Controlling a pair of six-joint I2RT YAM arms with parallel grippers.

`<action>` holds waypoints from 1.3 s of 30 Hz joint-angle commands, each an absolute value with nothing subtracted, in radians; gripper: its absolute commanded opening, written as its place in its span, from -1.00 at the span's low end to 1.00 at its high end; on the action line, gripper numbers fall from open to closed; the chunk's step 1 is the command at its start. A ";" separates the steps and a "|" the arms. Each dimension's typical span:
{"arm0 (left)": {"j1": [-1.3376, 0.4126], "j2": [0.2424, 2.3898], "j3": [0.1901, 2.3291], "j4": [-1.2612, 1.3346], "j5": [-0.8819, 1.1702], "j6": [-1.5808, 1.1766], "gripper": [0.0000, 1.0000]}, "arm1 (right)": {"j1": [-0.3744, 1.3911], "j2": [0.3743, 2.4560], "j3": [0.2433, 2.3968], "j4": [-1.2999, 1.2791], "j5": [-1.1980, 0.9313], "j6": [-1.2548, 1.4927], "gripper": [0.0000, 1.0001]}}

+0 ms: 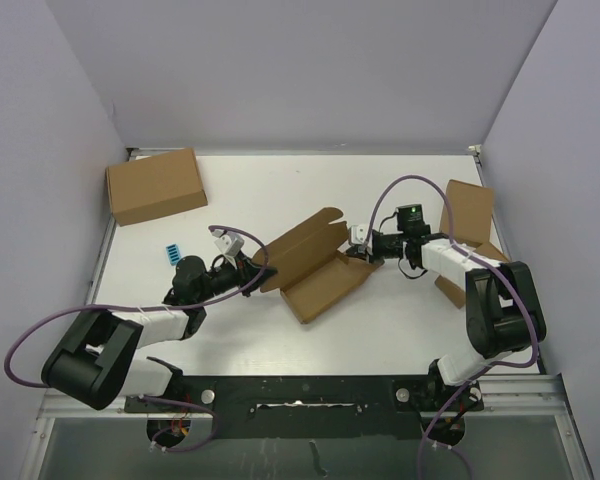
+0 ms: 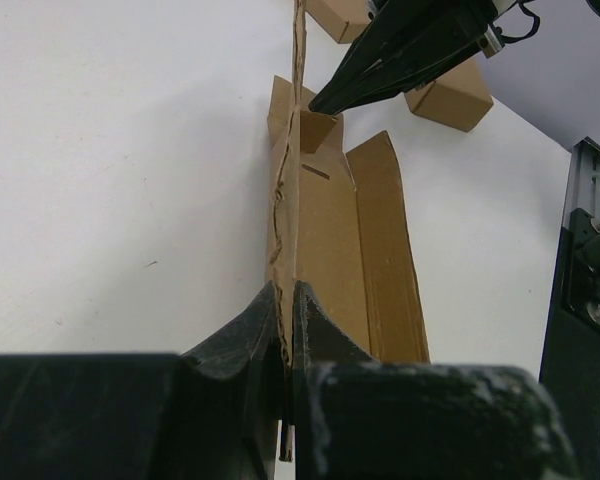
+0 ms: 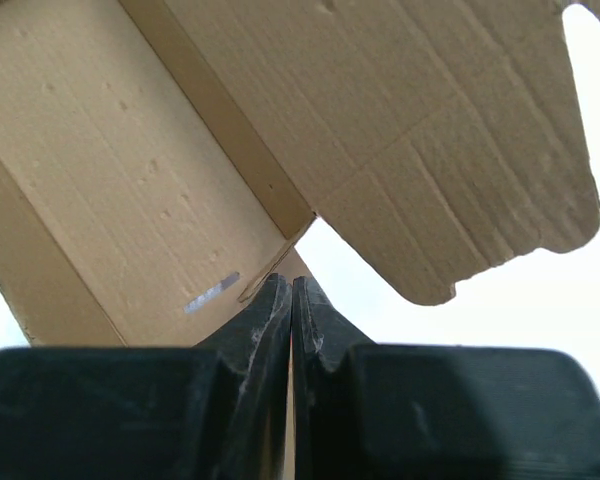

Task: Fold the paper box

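Observation:
The paper box (image 1: 323,283) is a half-folded brown cardboard sheet in the middle of the table, with one long wall raised and flaps spread. My left gripper (image 1: 253,272) is shut on its left edge. In the left wrist view the jaws (image 2: 286,296) pinch the upright cardboard wall (image 2: 332,250). My right gripper (image 1: 353,252) is at the box's right end. In the right wrist view its jaws (image 3: 292,286) are closed on a thin end flap, with the box's inside (image 3: 130,170) ahead. The right gripper also shows in the left wrist view (image 2: 325,100).
A larger closed brown carton (image 1: 155,185) lies at the back left. Two closed brown boxes (image 1: 470,212) (image 1: 448,288) sit by the right wall, behind the right arm. A small blue object (image 1: 170,252) lies near the left arm. Walls enclose the table.

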State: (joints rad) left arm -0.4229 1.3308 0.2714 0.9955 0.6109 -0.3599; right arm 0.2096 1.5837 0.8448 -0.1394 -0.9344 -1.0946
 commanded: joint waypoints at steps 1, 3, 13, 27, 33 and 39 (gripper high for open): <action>-0.417 1.346 0.285 1.090 0.615 -0.369 -1.00 | 0.232 1.569 0.865 -0.153 -0.981 -1.113 -1.00; -0.417 1.348 0.285 1.091 0.616 -0.370 -1.00 | 0.244 1.573 0.868 -0.157 -0.974 -1.113 -1.00; -0.417 1.376 0.287 1.088 0.639 -0.373 -1.00 | 0.306 1.608 0.881 -0.111 -0.893 -1.048 -1.00; -0.417 1.454 0.282 1.149 0.688 -0.408 -1.00 | 0.355 1.684 0.916 -0.032 -0.814 -0.919 -1.00; -0.417 1.479 0.291 1.160 0.698 -0.415 -1.00 | 0.370 1.707 0.926 -0.015 -0.800 -0.893 -1.00; -0.417 1.501 0.291 1.173 0.704 -0.423 -1.00 | 0.402 1.727 0.935 0.014 -0.728 -0.860 -1.00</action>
